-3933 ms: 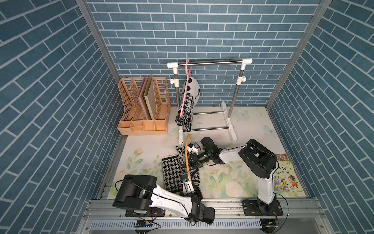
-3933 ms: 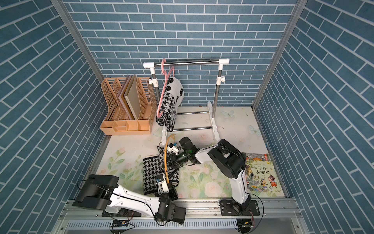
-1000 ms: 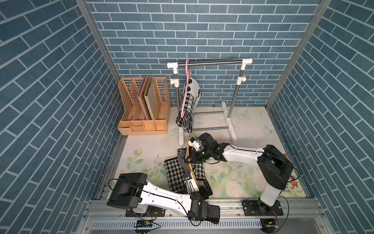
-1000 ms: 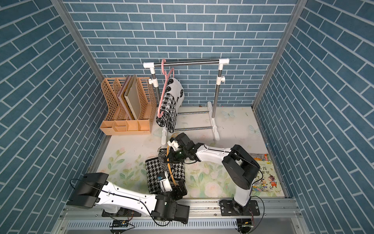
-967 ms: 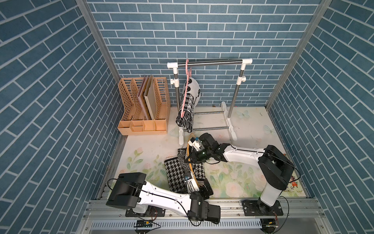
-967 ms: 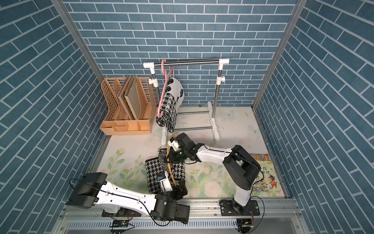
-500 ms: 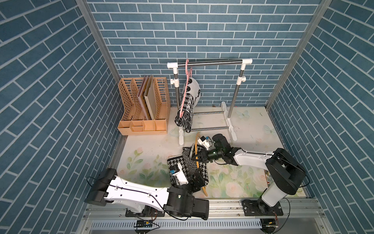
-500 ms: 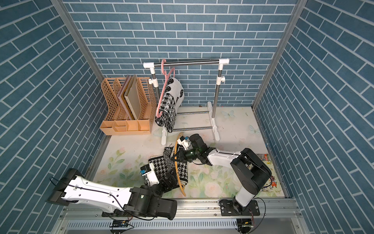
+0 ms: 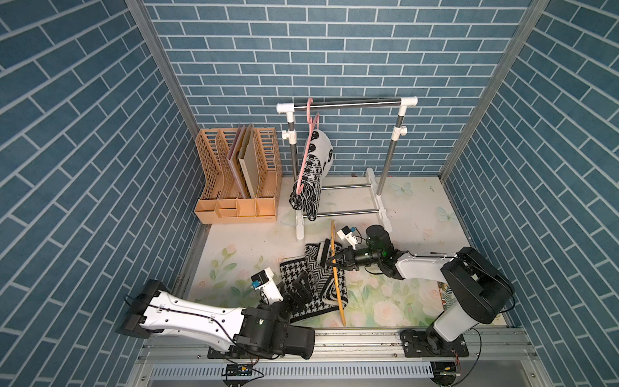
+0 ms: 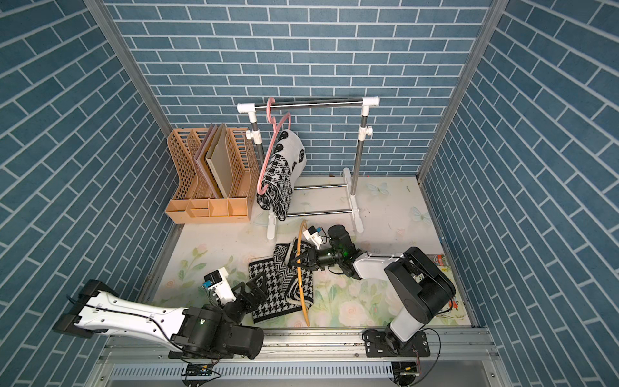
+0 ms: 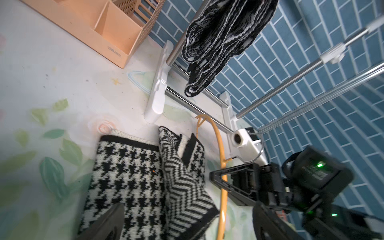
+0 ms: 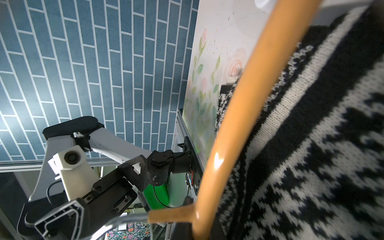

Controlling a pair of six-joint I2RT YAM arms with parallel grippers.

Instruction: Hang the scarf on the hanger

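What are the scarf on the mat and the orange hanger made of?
The scarf looks like knitted wool or yarn: soft and matte, with visible stitch rows. The hanger looks like smooth, glossy plastic, or perhaps painted wood; a bright spot of light shines on it.

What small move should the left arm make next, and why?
Probably lower the left gripper and close it on the near end of the scarf. Its jaws stand open over that end, the scarf lies on the table, and the right gripper is shut on the orange hanger held up above it.
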